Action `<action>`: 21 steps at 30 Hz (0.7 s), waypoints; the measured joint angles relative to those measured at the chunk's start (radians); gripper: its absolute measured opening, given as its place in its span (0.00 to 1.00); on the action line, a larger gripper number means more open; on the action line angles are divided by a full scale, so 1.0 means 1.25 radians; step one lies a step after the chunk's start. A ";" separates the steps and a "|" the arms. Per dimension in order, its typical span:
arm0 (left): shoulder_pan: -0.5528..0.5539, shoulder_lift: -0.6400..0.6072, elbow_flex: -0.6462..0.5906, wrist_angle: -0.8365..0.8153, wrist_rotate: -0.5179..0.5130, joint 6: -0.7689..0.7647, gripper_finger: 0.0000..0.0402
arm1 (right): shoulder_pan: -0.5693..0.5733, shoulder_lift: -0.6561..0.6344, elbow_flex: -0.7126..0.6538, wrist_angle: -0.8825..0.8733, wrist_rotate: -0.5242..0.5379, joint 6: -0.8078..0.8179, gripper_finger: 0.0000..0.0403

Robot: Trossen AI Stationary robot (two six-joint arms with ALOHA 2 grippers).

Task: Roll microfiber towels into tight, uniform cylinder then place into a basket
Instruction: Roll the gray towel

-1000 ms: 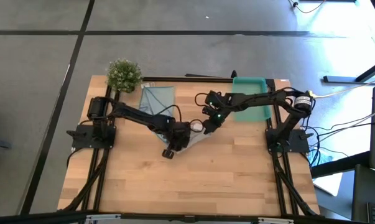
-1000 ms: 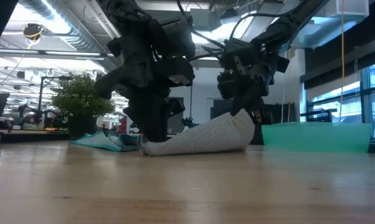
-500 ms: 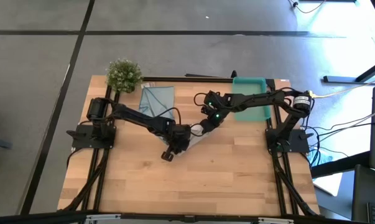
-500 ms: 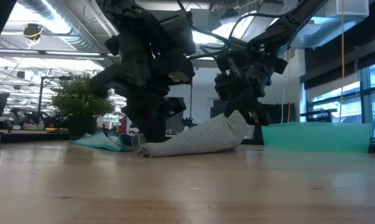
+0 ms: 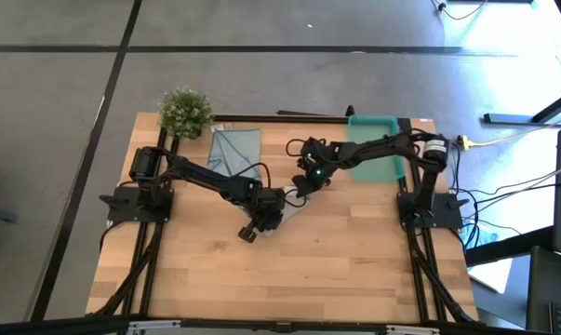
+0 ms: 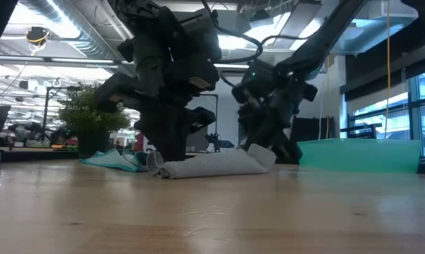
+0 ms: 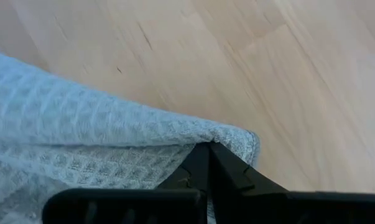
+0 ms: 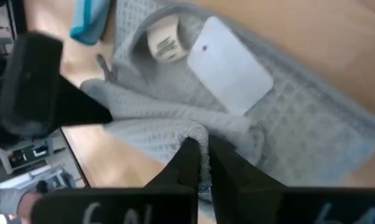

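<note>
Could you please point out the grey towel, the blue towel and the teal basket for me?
grey towel [image 6: 208, 164]: low view, middle of the roll.
blue towel [image 5: 234, 149]: high view, centre of the cloth.
teal basket [image 5: 373, 122]: high view, far rim.

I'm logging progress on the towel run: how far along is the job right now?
Done: nothing is in the teal bin yet. In hand: the grey towel lies mid-table as a low, loose roll, the left gripper and the right gripper each shut on an end. Left: tightening it, binning it, then the blue towel, flat near the plant.
</note>
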 joint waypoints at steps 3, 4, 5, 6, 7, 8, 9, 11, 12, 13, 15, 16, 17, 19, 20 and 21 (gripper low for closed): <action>0.000 0.000 0.000 -0.002 0.002 0.001 0.00 | 0.000 0.016 0.001 0.020 0.010 0.013 0.04; 0.000 0.000 0.000 -0.002 0.000 -0.002 0.00 | 0.000 0.021 0.001 0.018 0.010 0.013 0.04; 0.000 0.000 0.000 -0.001 -0.006 -0.010 0.00 | 0.000 0.025 0.002 0.013 0.010 0.013 0.04; 0.000 0.000 0.000 0.000 -0.012 -0.023 0.00 | 0.000 0.030 0.002 0.008 0.010 0.012 0.04; 0.000 0.000 0.000 0.002 -0.018 -0.037 0.00 | 0.000 0.035 0.003 0.004 0.009 0.012 0.04; 0.000 0.000 0.000 0.004 -0.025 -0.054 0.00 | 0.000 0.040 0.003 0.005 0.007 0.012 0.04; -0.001 0.000 0.000 0.007 -0.034 -0.075 0.01 | 0.000 0.043 0.003 0.006 0.004 0.012 0.04; -0.002 0.000 -0.001 0.011 -0.041 -0.115 0.02 | 0.000 0.044 0.003 0.008 0.004 0.012 0.04; -0.002 0.000 -0.001 0.012 -0.042 -0.128 0.04 | 0.000 0.045 0.003 0.008 0.004 0.012 0.04; -0.001 0.000 -0.001 0.012 -0.043 -0.139 0.05 | 0.000 0.045 0.003 0.008 0.004 0.011 0.04; -0.001 -0.001 -0.001 0.012 -0.048 -0.159 0.07 | 0.000 0.045 0.003 0.008 0.005 0.009 0.04; -0.001 -0.004 -0.001 0.009 -0.051 -0.172 0.08 | 0.000 0.045 0.002 0.008 0.005 0.007 0.04; -0.001 -0.009 -0.001 -0.001 -0.059 -0.186 0.09 | 0.000 0.046 0.002 0.008 0.006 0.005 0.04; 0.003 -0.023 -0.002 -0.024 -0.075 -0.217 0.09 | 0.000 0.046 0.002 0.007 0.008 0.002 0.04; 0.006 -0.032 -0.003 -0.039 -0.082 -0.237 0.09 | 0.000 0.046 0.002 0.006 0.010 0.000 0.04; 0.010 -0.045 -0.003 -0.054 -0.087 -0.257 0.09 | 0.000 0.046 0.002 0.007 0.011 -0.003 0.04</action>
